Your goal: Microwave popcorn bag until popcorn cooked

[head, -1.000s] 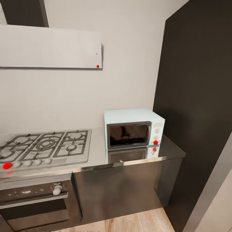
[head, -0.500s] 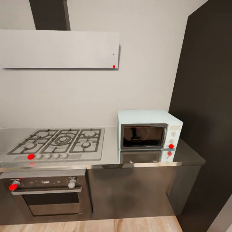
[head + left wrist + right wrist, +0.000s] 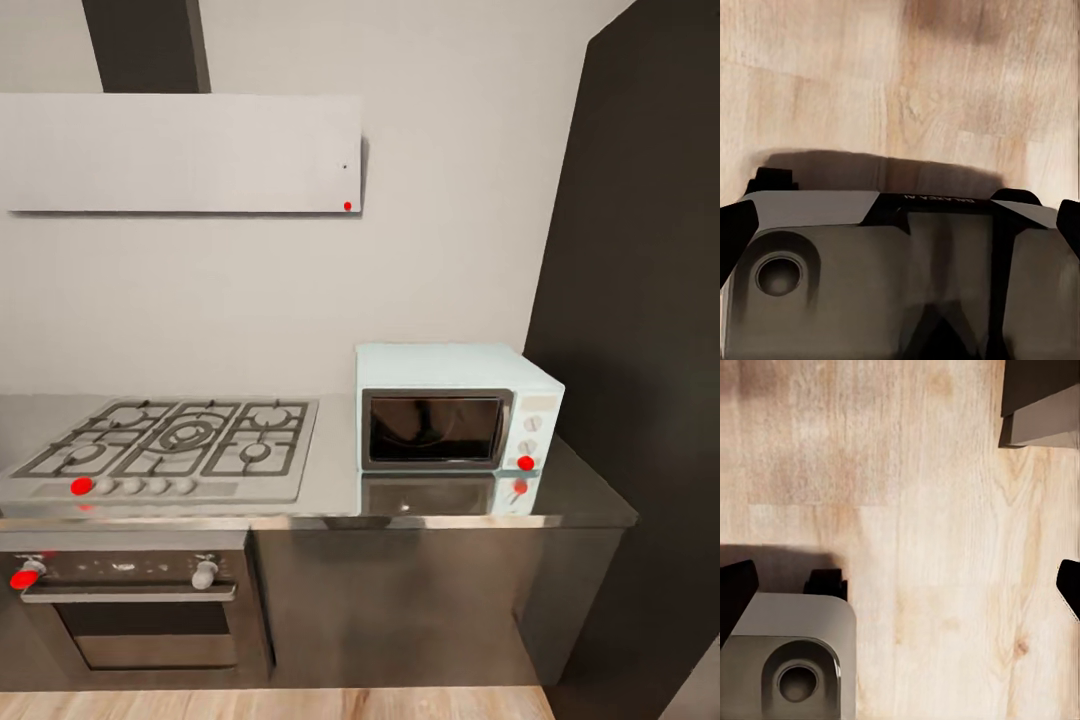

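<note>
Facing the microwave point(image 3: 458, 418), door closed, on the countertop point(image 3: 585, 492) beside a gas hob point(image 3: 175, 445), left gripper point(image 3: 900, 225) and right gripper point(image 3: 900, 585) both spread, empty, hanging over wooden floor point(image 3: 930, 525).

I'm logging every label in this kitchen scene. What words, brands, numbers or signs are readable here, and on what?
No text can be read for certain.
Oven control panel: a small pale mark between its knobs, too blurred to read.
Robot body in the left wrist view: a faint row of letters along its top edge, too small to read.
Microwave: knobs and a red dot, no legible lettering.
</note>
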`<state>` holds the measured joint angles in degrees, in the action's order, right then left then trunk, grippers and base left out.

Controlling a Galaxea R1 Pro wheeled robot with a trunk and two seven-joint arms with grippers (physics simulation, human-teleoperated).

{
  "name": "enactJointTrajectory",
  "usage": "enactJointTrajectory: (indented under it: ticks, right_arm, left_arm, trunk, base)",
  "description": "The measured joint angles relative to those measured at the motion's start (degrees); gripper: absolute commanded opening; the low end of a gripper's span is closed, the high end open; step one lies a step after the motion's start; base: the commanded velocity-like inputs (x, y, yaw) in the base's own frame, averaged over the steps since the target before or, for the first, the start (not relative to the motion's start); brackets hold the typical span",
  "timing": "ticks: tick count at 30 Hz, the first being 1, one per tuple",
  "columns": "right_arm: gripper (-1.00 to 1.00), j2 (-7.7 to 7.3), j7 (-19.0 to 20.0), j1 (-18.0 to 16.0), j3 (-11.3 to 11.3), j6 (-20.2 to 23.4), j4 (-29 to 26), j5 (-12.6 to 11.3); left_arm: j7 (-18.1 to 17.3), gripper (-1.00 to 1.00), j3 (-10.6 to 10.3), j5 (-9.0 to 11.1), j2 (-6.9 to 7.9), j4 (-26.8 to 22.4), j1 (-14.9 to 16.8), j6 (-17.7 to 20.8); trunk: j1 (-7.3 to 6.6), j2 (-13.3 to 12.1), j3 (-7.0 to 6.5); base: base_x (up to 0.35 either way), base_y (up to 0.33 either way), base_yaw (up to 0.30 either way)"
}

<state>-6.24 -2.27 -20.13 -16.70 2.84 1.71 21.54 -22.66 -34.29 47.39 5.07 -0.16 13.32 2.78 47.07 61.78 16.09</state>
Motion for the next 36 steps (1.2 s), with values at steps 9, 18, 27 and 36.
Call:
enactJointTrajectory:
  ticks: [9,18,27,36]
  right_arm:
    - [1.00,-0.04,0.03,0.00,-0.01,0.01,0.00,0.00]
    - [1.00,3.48,0.68,0.00,-0.05,0.08,-0.08,0.49]
    - [1.00,14.59,0.83,-0.09,5.42,6.62,-25.22,3.20]
    - [1.00,16.17,7.07,-0.05,6.83,33.03,-67.71,3.05]
  left_arm:
    - [-0.03,1.00,0.01,0.00,-0.08,0.00,0.00,-0.03]
    - [4.07,1.00,0.04,0.00,-0.86,0.00,0.00,-0.58]
    - [6.59,1.00,0.05,-0.02,-1.58,0.00,0.00,-0.65]
    - [6.62,1.00,0.14,0.00,-1.58,0.00,0.00,-0.71]
  trunk:
    - [0.01,0.00,0.00]
    - [0.01,0.00,0.00]
    - [0.01,-0.01,-0.01]
    - [0.01,0.00,-0.01]
  base:
    - [0.021,-0.071,0.000]
    - [0.000,0.000,0.000]
    - [0.000,0.000,0.000]
    - [0.000,0.000,0.000]
